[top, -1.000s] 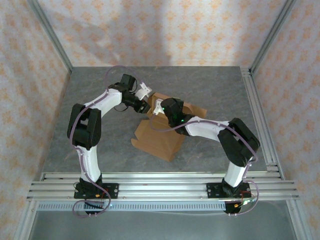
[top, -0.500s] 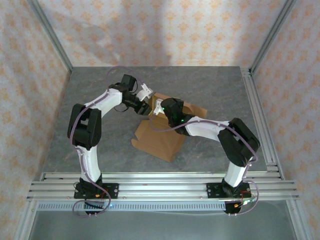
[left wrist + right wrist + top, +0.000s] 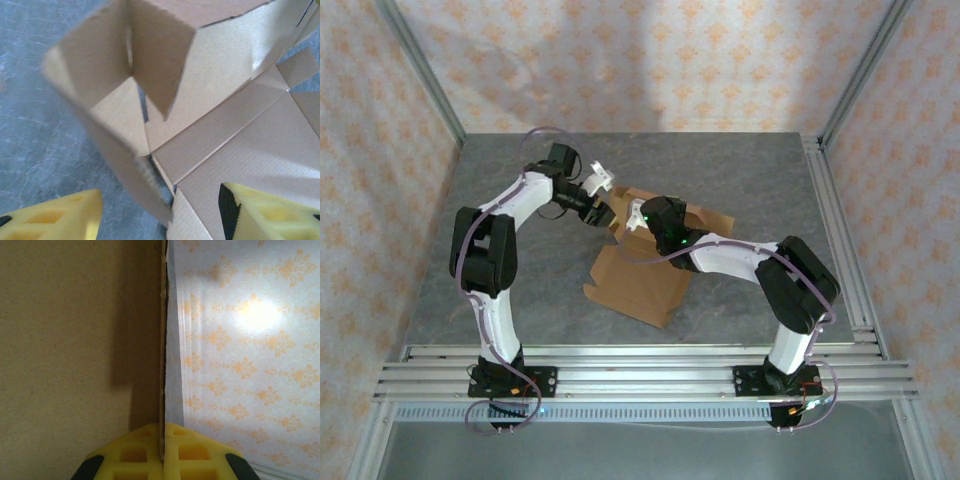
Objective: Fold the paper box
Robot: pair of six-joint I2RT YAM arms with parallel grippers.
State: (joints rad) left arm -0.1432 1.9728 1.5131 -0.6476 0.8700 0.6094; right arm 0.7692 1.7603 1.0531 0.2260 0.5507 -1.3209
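no readable text, labels or numbers anywhere

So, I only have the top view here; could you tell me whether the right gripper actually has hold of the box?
Observer: Yes. In the right wrist view the right gripper is shut on the edge of a panel of the box, seen edge-on between its pads.
Operator: Thank you. Is the left gripper holding anything?
Observer: No. In the left wrist view the left gripper is open, its fingers wide apart, and a raised flap runs down between them.
Operator: Is that corner folded up?
Observer: Partly. Two walls stand and meet at a corner, while the base nearer the gripper looks flat.
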